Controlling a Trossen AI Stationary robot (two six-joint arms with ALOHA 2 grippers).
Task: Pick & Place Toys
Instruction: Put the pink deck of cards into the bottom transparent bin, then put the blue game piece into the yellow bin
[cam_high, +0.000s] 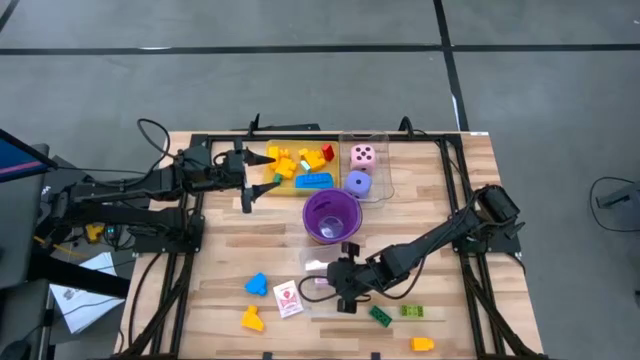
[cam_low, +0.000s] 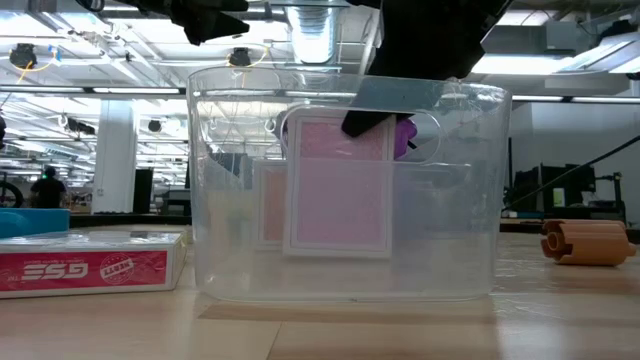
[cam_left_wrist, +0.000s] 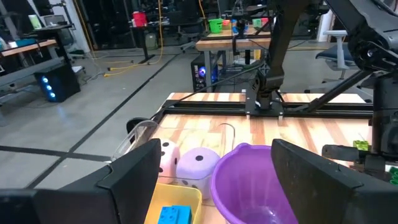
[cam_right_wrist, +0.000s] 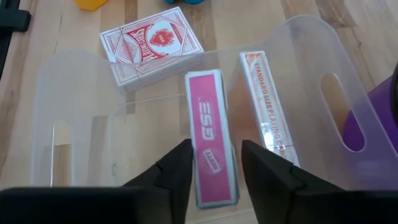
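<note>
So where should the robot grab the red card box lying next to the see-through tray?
Come straight down from above and pinch its two long thin edges. The red card box lies flat on the table, so its wide faces can't be squeezed. The right gripper is nearest, but it holds a pink card box.

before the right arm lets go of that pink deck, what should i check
1. Pink deck between the right gripper fingers: ok.
2. Deck inside the clear bin walls: ok.
3. Deck bottom touching the bin floor: cannot tell.
4. Gap to the orange-edged deck standing beside it: ok.
5. Left gripper open and far off by the yellow tray: ok.
</note>
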